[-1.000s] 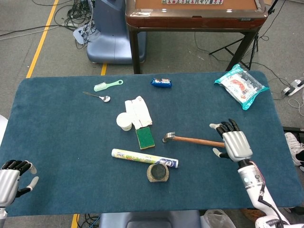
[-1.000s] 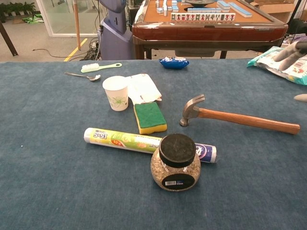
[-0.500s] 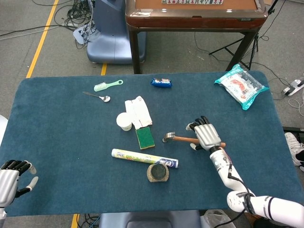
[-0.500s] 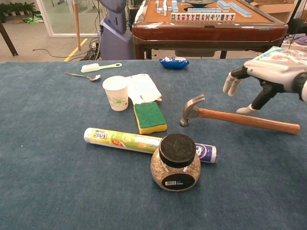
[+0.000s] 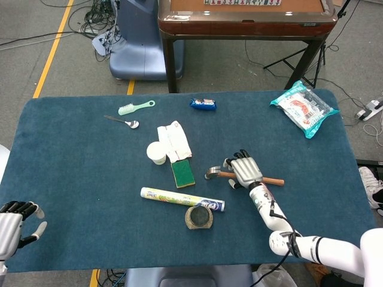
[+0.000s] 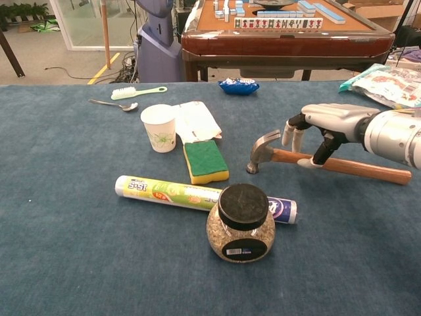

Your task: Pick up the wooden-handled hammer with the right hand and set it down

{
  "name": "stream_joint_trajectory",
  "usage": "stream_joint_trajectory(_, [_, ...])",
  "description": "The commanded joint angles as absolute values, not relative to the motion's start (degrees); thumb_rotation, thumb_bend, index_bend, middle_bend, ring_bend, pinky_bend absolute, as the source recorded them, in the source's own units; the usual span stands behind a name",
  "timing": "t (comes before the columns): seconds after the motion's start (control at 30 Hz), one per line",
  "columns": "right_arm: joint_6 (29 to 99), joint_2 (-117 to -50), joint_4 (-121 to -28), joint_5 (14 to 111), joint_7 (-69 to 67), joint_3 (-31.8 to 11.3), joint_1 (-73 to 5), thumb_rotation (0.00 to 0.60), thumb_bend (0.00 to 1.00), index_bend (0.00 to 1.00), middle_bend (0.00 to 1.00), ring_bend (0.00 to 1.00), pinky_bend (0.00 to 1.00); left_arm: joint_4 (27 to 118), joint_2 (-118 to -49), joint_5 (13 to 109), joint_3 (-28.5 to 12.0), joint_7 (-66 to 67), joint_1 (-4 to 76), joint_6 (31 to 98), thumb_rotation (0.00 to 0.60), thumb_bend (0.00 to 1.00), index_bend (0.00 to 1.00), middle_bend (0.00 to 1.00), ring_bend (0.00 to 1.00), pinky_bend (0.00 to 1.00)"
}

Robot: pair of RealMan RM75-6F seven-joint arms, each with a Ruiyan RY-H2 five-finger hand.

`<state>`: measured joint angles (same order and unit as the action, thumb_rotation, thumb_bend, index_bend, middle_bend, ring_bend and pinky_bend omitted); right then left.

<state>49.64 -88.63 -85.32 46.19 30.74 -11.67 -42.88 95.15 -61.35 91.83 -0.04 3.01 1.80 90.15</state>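
The wooden-handled hammer (image 6: 355, 166) lies flat on the blue table, steel head (image 6: 262, 149) to the left, handle running right; it shows in the head view too (image 5: 274, 180). My right hand (image 6: 325, 126) hovers over the handle just behind the head, fingers spread and curved down, thumb tip touching or nearly touching the wood. It grips nothing. In the head view the same right hand (image 5: 245, 170) covers the middle of the handle. My left hand (image 5: 15, 221) sits at the table's near left corner, fingers apart and empty.
A dark-lidded jar (image 6: 241, 224) and a wrapped roll (image 6: 191, 196) lie just in front of the hammer head. A green-yellow sponge (image 6: 205, 160), paper cup (image 6: 159, 128), spoon (image 6: 116, 105), brush (image 6: 137, 92) and blue packet (image 6: 239, 86) stand to the left and back. A snack bag (image 5: 304, 107) lies far right.
My right hand has travelled left along the hammer from the handle's end to just behind the head and come down close to the wood. The hammer and left hand have not moved.
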Motion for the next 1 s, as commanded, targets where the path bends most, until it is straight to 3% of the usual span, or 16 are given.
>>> stream_joint_trajectory(0.03, [49.35, -88.85, -85.08, 45.21, 31.0, -11.23, -43.52, 0.6, 0.37, 0.35, 0.39, 0.14, 0.07, 95.11, -61.35, 91.83, -0.05, 2.98, 1.81, 90.15, 0.6, 0.25, 0.56, 0.5, 0.38, 0.28])
stream_joint_trajectory(0.4, [49.0, -88.68, -84.58, 42.5, 30.88, -9.76, -44.92, 0.6, 0.47, 0.37, 0.42, 0.17, 0.07, 95.04, -61.41, 91.78, -0.03, 3.16, 1.86, 89.95, 0.6, 0.25, 0.56, 0.5, 0.38, 0.28])
stream_joint_trajectory(1.0, [48.1, -89.08, -83.14, 41.9, 28.82, -8.02, -46.17, 0.6, 0.52, 0.41, 0.46, 0.2, 0.07, 94.99, -61.55, 91.29, -0.23, 3.51, 1.95, 89.71, 0.6, 0.25, 0.56, 0.5, 0.38, 0.28])
